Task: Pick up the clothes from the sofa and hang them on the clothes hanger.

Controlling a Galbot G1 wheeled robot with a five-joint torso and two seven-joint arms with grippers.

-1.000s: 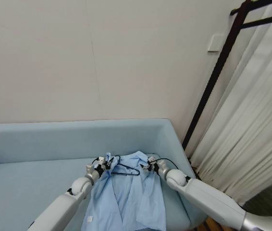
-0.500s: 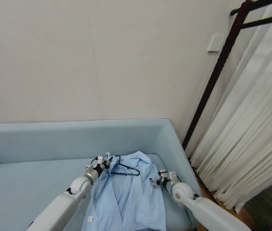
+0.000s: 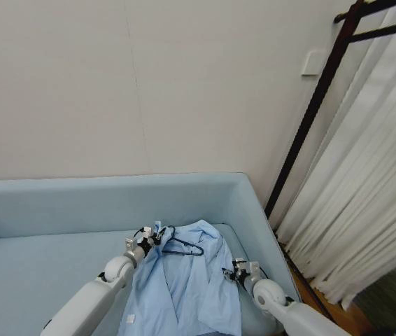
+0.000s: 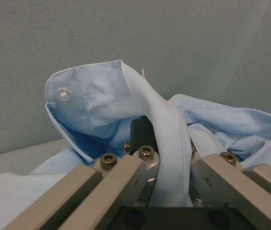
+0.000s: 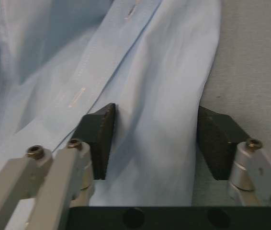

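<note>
A light blue shirt (image 3: pixel 187 280) lies spread on the pale blue sofa (image 3: pixel 58 210), with a dark hanger (image 3: pixel 182 246) resting at its collar. My left gripper (image 3: pixel 149 239) is at the collar's left side; in the left wrist view it (image 4: pixel 166 165) is shut on the collar band (image 4: pixel 95 98). My right gripper (image 3: pixel 234 270) is low at the shirt's right edge. In the right wrist view it (image 5: pixel 157 143) stands open, its dark pads (image 5: pixel 99 139) on either side of the shirt's front edge (image 5: pixel 150 91), the cloth lying between them.
A dark clothes rack pole (image 3: pixel 310 119) rises to the right of the sofa arm (image 3: pixel 250 203). White curtains (image 3: pixel 366 182) hang behind it. A plain wall (image 3: pixel 149 84) backs the sofa. The seat left of the shirt is bare cushion (image 3: pixel 37 273).
My right gripper has left the collar area beside the hanger and moved toward me along the shirt's right edge. The left gripper and the shirt have stayed put.
</note>
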